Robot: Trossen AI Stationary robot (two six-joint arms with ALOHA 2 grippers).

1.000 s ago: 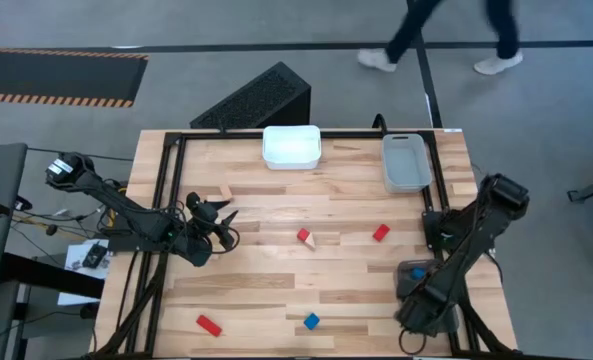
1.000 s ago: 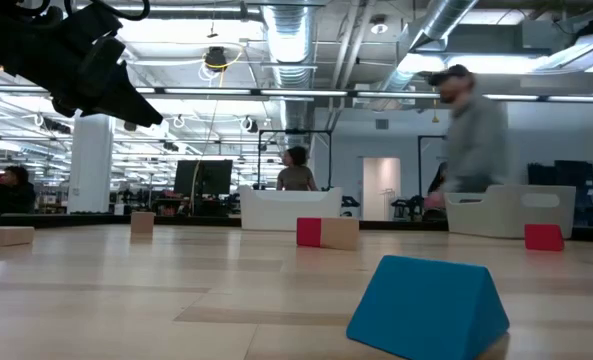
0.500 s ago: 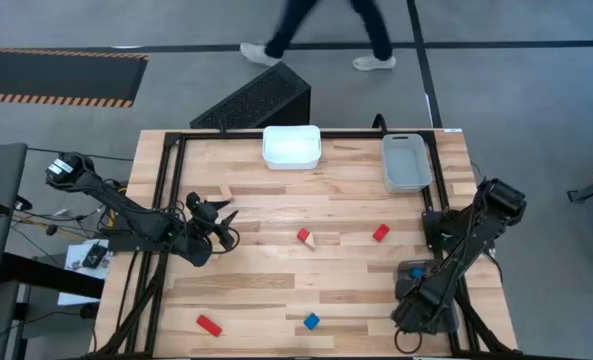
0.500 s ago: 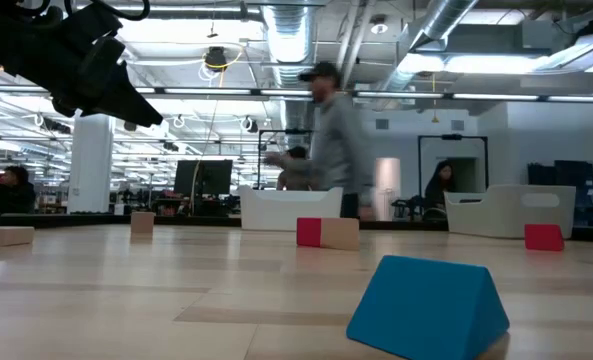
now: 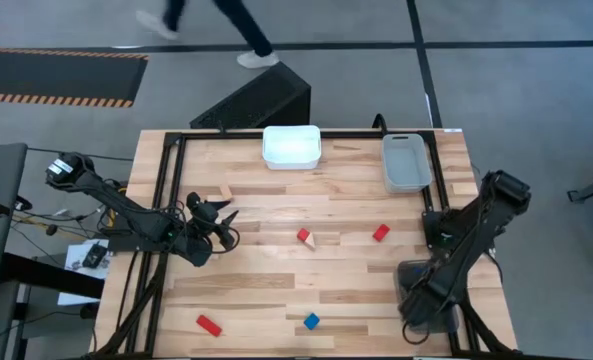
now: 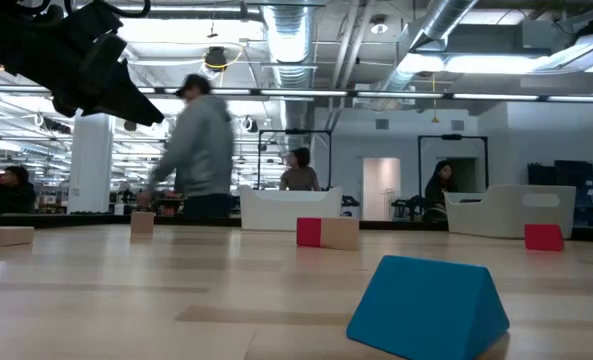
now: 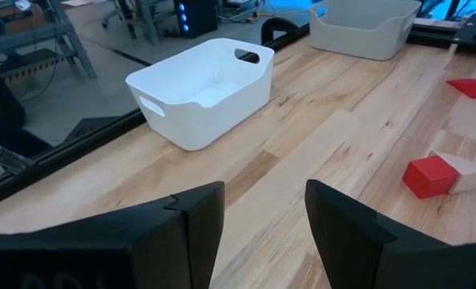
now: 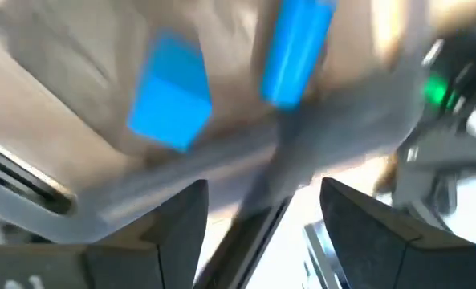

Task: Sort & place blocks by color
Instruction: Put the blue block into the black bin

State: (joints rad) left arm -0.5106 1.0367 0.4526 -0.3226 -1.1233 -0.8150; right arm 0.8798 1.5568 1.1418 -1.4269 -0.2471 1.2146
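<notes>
My left gripper point(image 5: 223, 225) point(image 7: 262, 229) hovers open over the table's left part and holds nothing. It shows top left in the low view point(image 6: 96, 70). My right gripper point(image 5: 416, 290) point(image 8: 262, 201) is open above the near right corner. Its wrist view is blurred and shows a blue cube point(image 8: 171, 91) and a blue bar point(image 8: 295, 52) beyond a grey rim point(image 8: 221, 160). On the table lie a red cube point(image 5: 303, 236) touching a wood wedge point(image 5: 311, 241), another red block point(image 5: 380, 232), a red bar point(image 5: 208, 324), a blue block point(image 5: 311, 321) and a wood bar point(image 5: 222, 193).
A white bin point(image 5: 292, 146) and a grey bin point(image 5: 406, 162) stand at the far edge. The low view has a blue wedge point(image 6: 426, 305) close to the camera. A person point(image 6: 201, 140) walks past beyond the far edge. Bare wood stretches across the table's middle.
My right arm has shifted a little over the near right corner and now covers the blue block that showed there before; its wrist view is blurred by motion. The person has walked from right to left behind the table. The left arm has kept still.
</notes>
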